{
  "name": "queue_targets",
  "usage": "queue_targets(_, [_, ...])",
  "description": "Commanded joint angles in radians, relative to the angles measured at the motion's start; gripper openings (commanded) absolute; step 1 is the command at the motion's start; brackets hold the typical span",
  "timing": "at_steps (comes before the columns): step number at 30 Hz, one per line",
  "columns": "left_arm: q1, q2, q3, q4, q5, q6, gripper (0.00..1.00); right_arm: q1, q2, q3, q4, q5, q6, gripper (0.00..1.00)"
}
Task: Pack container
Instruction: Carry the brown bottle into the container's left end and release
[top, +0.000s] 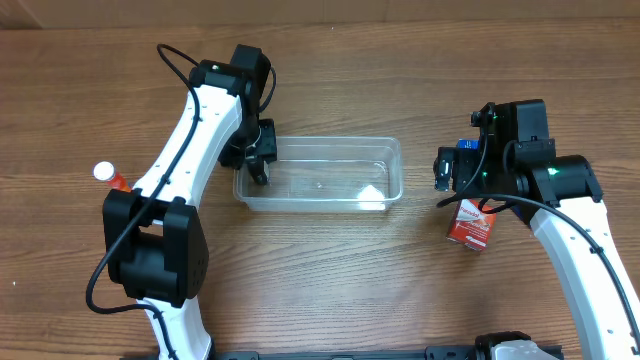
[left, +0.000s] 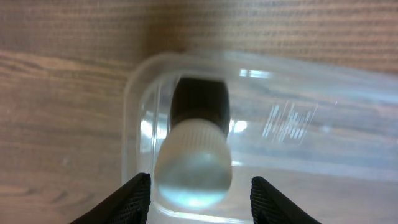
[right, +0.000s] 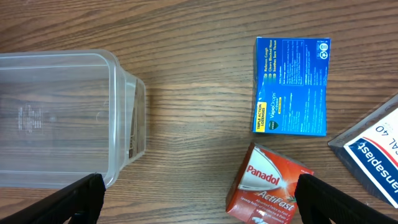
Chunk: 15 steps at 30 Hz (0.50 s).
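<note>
The clear container (top: 392, 172) lies mid-table. My left gripper (top: 258, 160) is open over its left end. In the left wrist view the fingers (left: 199, 205) stand apart, and a dark bottle with a white cap (left: 196, 146) is upright between them over the container's rounded corner (left: 132, 106). My right gripper (top: 445, 175) is open and empty, right of the container. In the right wrist view its fingers (right: 199, 205) span the bare wood between the container's end (right: 115, 118) and a red Panadol box (right: 270, 186).
A blue box (right: 291, 86) lies beyond the Panadol box (top: 470, 225). A white and blue box (right: 373, 155) pokes in at the right edge. A red bottle with a white cap (top: 108, 175) stands left of the left arm.
</note>
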Motion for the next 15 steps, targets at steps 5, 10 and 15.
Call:
queue_targets(5, [0.074, -0.246, 0.120, -0.047, -0.012, -0.015, 0.61, -0.002, -0.009, 0.032, 0.005, 0.001, -0.002, 1.00])
queue_targets(10, [0.311, -0.438, 0.119, -0.107, -0.072, -0.014, 0.78, -0.002, -0.008, 0.032, 0.006, 0.001, -0.002, 1.00])
queue_targets(15, [0.580, -0.455, 0.111, -0.128, -0.084, 0.017, 0.93, -0.002, -0.006, 0.032, 0.008, 0.000, -0.002, 1.00])
